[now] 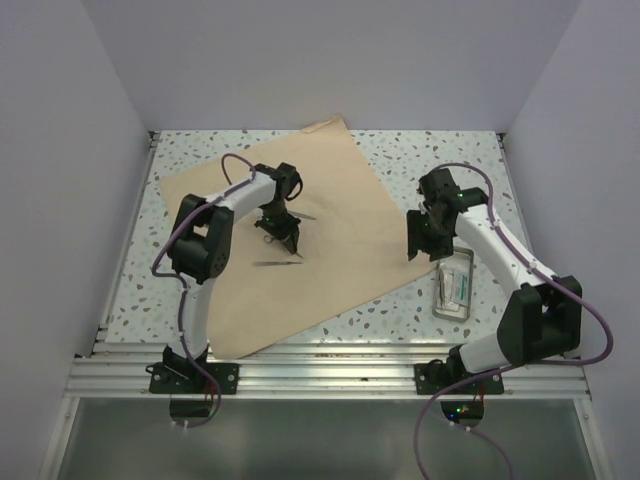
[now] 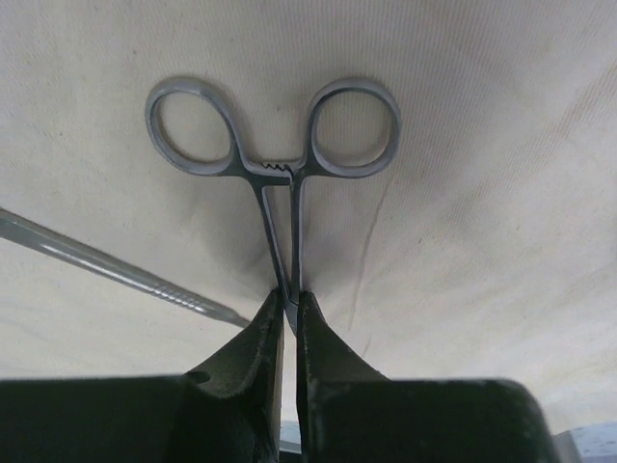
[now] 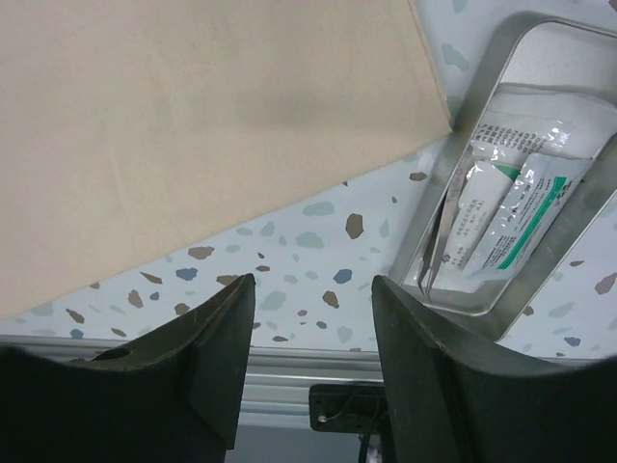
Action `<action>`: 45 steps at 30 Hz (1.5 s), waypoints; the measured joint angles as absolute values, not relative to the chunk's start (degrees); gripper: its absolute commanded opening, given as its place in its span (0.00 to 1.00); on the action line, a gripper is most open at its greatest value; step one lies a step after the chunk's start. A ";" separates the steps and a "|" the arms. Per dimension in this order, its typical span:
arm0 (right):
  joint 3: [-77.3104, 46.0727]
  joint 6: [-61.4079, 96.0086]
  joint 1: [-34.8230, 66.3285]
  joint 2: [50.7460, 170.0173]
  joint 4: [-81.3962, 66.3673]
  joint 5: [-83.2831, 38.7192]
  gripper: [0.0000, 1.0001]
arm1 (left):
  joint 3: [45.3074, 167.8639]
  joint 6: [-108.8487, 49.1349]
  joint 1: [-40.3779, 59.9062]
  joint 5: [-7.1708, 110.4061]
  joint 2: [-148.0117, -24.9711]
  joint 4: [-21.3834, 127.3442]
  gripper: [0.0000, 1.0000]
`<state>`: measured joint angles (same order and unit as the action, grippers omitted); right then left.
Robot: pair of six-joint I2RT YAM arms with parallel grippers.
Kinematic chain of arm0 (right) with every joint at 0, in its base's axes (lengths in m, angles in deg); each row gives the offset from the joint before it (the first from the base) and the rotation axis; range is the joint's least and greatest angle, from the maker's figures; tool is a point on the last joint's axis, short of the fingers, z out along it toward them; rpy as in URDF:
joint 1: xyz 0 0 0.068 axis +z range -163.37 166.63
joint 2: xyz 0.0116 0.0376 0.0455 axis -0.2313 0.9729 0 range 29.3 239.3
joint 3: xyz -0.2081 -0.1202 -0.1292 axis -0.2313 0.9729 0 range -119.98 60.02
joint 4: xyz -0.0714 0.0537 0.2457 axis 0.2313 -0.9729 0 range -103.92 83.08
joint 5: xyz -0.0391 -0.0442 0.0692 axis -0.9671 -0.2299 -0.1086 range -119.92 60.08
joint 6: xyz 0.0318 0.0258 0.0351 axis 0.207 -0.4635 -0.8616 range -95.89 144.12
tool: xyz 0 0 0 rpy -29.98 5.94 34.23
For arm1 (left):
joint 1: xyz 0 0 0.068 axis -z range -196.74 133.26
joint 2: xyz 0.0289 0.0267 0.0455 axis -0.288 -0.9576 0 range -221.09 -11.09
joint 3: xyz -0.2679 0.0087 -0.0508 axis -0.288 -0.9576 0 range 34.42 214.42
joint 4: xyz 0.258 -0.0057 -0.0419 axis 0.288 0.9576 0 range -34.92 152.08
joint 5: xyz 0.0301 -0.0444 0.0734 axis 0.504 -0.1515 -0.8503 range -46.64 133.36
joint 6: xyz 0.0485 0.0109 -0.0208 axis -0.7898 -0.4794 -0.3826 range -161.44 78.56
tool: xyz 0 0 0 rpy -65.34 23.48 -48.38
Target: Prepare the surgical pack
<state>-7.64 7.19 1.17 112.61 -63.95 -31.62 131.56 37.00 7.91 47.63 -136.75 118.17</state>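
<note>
We are loading the metal tray with instruments from the tan cloth, lying spread flat mid-table; our left gripper (image 2: 291, 309) is pinching the steel ring-handled forceps (image 2: 278, 170) on it; our right gripper (image 3: 313, 285) is hovering agape, empty, beside the metal tray (image 3: 453, 311); folding is not yet begun.

You have a pair of steel forceps (image 2: 280, 183) lying flat, ring handles closed together, and a slim steel instrument (image 2: 116, 275) just beside them at an angle. On the speckled desk (image 3: 318, 280), a metal tray (image 3: 482, 313) holds sealed packets (image 3: 501, 193), one striped green.
</note>
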 measured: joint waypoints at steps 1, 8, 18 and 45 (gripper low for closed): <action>-8.39 7.14 1.32 112.78 -63.95 -31.35 0.56 | 130.25 36.49 8.11 47.65 -135.68 117.19 0.00; -9.70 3.82 1.85 115.08 -59.39 -21.10 0.56 | 119.91 31.27 10.95 50.84 -124.16 110.74 0.00; -5.33 -12.35 5.39 124.37 -37.64 1.32 0.64 | 117.48 19.60 13.29 53.84 -118.09 106.44 0.00; -14.09 -25.84 17.48 140.89 -23.17 8.58 0.11 | 113.24 9.70 16.80 60.92 -111.90 102.09 0.00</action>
<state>-14.09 -25.84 17.48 140.89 -23.17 8.58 113.24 9.70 16.80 60.92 -111.90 102.09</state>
